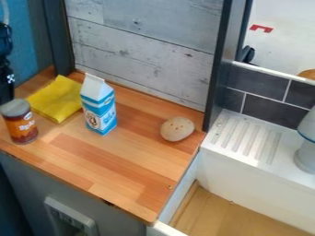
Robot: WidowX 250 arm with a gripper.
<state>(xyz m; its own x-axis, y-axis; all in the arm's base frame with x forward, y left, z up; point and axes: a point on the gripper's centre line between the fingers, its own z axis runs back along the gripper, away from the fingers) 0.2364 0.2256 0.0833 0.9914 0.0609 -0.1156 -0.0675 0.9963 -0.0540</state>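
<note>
Striped light-brown wooden worktop (129, 173), backed by a pale grey plank panel (148, 55) between dark posts; blue wall (27, 41) at far left. Black robot tool (5, 85) is at the left edge, partly cut off; cannot tell whether it is released or clenched. Nearest to it, a cylindrical can with an orange-brown label and a grey top (20, 122) stands upright on the worktop's left end. Just beside and behind the can, a bright yellow cloth (56, 99) lies spread. Next, a blue-and-white gable-topped carton (99, 106) stands upright, close to the cloth; contact between them cannot be confirmed. Well apart, near the worktop's right rear corner, rests a rounded, pale brown, dark-specked object (177, 129). Farther right: a white ridged drainboard (280, 159), dark grey tiles with pale joints (271, 113) behind it, and a white blue-banded object (306, 154) at the right edge, partly cut off.
</note>
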